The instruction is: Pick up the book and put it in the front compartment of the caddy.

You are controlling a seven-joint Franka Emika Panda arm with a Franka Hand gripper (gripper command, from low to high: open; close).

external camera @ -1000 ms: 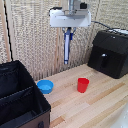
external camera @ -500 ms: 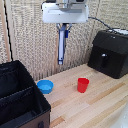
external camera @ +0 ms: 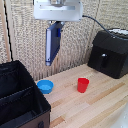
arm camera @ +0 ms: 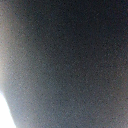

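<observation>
The thin, stiff navy-blue hardcover book (external camera: 51, 46) is held by its upper edge in the closed white gripper (external camera: 57, 26), hung vertically above and beyond the black fabric caddy (external camera: 20, 97), and judged light but swing-prone

Book (external camera: 51, 46) hanging from tool (external camera: 56, 26) above bench (external camera: 100, 100), caddy (external camera: 20, 95) at near left, bowl (external camera: 45, 86) just right of it, cup (external camera: 83, 85) farther right, boxy machine (external camera: 110, 52) far right.
</observation>
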